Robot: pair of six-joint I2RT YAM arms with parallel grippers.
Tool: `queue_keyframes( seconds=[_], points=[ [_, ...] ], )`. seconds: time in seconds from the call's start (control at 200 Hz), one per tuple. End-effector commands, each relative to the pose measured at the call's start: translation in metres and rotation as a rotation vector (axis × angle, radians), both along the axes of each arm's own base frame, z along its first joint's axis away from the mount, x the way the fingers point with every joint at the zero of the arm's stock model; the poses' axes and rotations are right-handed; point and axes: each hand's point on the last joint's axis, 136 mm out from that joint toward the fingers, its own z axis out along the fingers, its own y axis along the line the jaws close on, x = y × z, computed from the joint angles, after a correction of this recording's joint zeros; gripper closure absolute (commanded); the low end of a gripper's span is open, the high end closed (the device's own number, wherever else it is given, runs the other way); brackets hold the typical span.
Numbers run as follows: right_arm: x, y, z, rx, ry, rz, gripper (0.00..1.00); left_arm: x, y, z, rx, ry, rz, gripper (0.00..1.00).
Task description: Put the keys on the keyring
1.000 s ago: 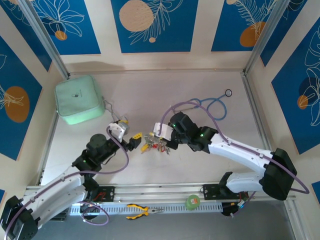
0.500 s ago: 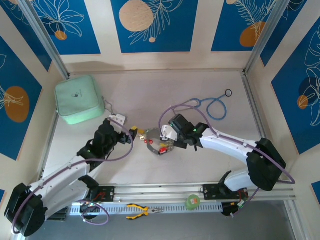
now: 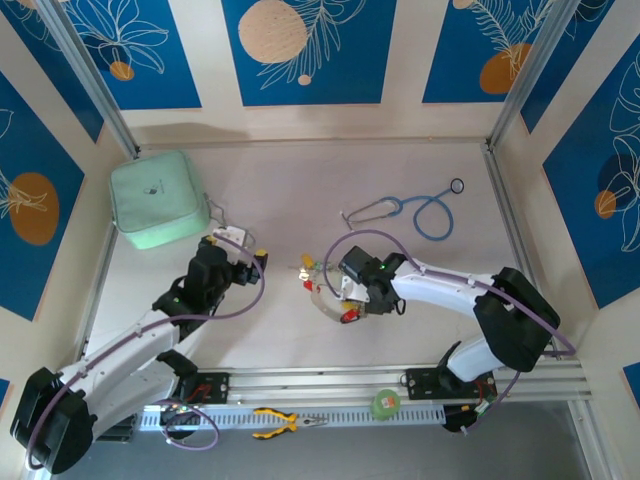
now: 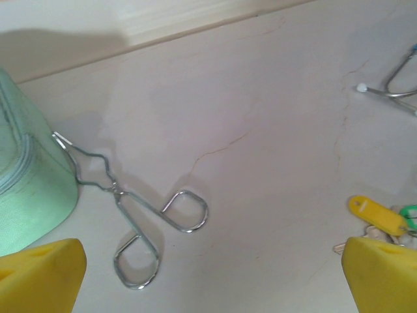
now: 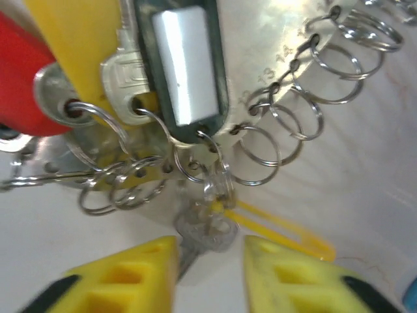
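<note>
At mid-surface (image 3: pixel 280 180), the keys (image 5: pixel 127 72) are seen bunched on the keyring (image 3: pixel 320 300) beneath the right gripper (image 5: pixel 208 274), its jaws parted, apparently for a fresh hold. The left gripper (image 4: pixel 212 274) is held wide open near the forceps (image 4: pixel 117 191), apart from the bunch.

Beyond the left tool (image 3: pixel 258 264) and right tool (image 3: pixel 338 298), the pale, hairline-cracked table (image 3: pixel 300 180) meets a cream back wall (image 3: pixel 400 122) bearing 3 blue leaf-patterned panels (image 3: pixel 300 50).

Left gripper (image 3: pixel 257 262) backed off the keys (image 3: pixel 308 267) with jaws now fully wide, right gripper (image 3: pixel 347 303) swung nearer and dragged the bunch with it, fingers cracked apart from shut, and its arm cleared off the stethoscope (image 3: pixel 420 212) earpieces.
</note>
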Motion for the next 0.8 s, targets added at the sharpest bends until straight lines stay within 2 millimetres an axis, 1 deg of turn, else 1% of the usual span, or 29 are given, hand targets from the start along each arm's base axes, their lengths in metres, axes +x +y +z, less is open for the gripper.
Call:
queue_keyframes(
  seconds=[0.0,0.06,0.105,0.17,0.215,0.255,0.26,0.27,0.31,0.37,0.375,0.39,0.44,0.475,0.495,0.555,0.6,0.7,0.735,0.765,0.795],
  points=[
    [-0.012,-0.001,0.011,0.064,0.045,-0.026,0.58,0.006,0.019,0.015,0.024,-0.033,0.084,0.00],
    [-0.010,0.000,0.020,0.117,0.047,-0.063,0.57,0.008,0.028,0.017,0.037,-0.039,0.114,0.00],
    [-0.005,0.004,0.033,0.201,0.031,-0.108,0.56,0.009,0.035,0.018,0.049,-0.044,0.140,0.00],
    [0.012,0.012,0.063,0.379,-0.027,-0.205,0.55,0.012,0.047,0.022,0.070,-0.059,0.184,0.00],
    [0.028,0.016,0.087,0.535,-0.080,-0.295,0.52,0.013,0.057,0.025,0.086,-0.074,0.222,0.00],
    [0.043,0.015,0.108,0.680,-0.127,-0.387,0.48,0.015,0.066,0.028,0.102,-0.087,0.254,0.00],
    [0.047,0.015,0.113,0.715,-0.138,-0.407,0.48,0.015,0.067,0.028,0.104,-0.089,0.260,0.00],
    [0.048,0.015,0.115,0.733,-0.143,-0.414,0.47,0.016,0.069,0.029,0.108,-0.093,0.267,0.00],
    [0.066,0.007,0.129,0.854,-0.203,-0.513,0.45,0.018,0.079,0.031,0.125,-0.109,0.302,0.00],
    [0.093,-0.017,0.142,0.995,-0.298,-0.693,0.42,0.021,0.092,0.033,0.159,-0.131,0.344,0.00],
    [0.096,-0.022,0.142,1.013,-0.307,-0.724,0.42,0.021,0.093,0.032,0.162,-0.132,0.348,0.00],
    [0.100,-0.025,0.142,1.030,-0.318,-0.744,0.42,0.022,0.096,0.033,0.168,-0.139,0.360,0.00],
    [0.117,-0.048,0.138,1.092,-0.382,-0.848,0.43,0.024,0.104,0.031,0.180,-0.162,0.387,0.00],
    [0.127,-0.062,0.132,1.130,-0.434,-0.886,0.43,0.026,0.108,0.028,0.184,-0.179,0.388,0.00],
    [0.130,-0.066,0.130,1.142,-0.455,-0.886,0.44,0.027,0.109,0.025,0.187,-0.188,0.390,0.00],
    [0.139,-0.075,0.118,1.159,-0.553,-0.813,0.43,0.030,0.117,0.017,0.183,-0.208,0.410,0.00],
    [0.145,-0.084,0.112,1.172,-0.609,-0.808,0.43,0.033,0.121,0.011,0.170,-0.208,0.419,0.00],
    [0.154,-0.094,0.105,1.232,-0.677,-0.784,0.43,0.040,0.121,-0.005,0.139,-0.202,0.404,0.00],
    [0.157,-0.099,0.099,1.251,-0.688,-0.817,0.42,0.043,0.120,-0.009,0.129,-0.205,0.397,0.00],
    [0.159,-0.099,0.093,1.266,-0.667,-0.824,0.42,0.045,0.120,-0.014,0.120,-0.206,0.391,0.00],
    [0.161,-0.097,0.091,1.291,-0.667,-0.809,0.42,0.048,0.121,-0.019,0.112,-0.207,0.391,0.00]
  ],
)
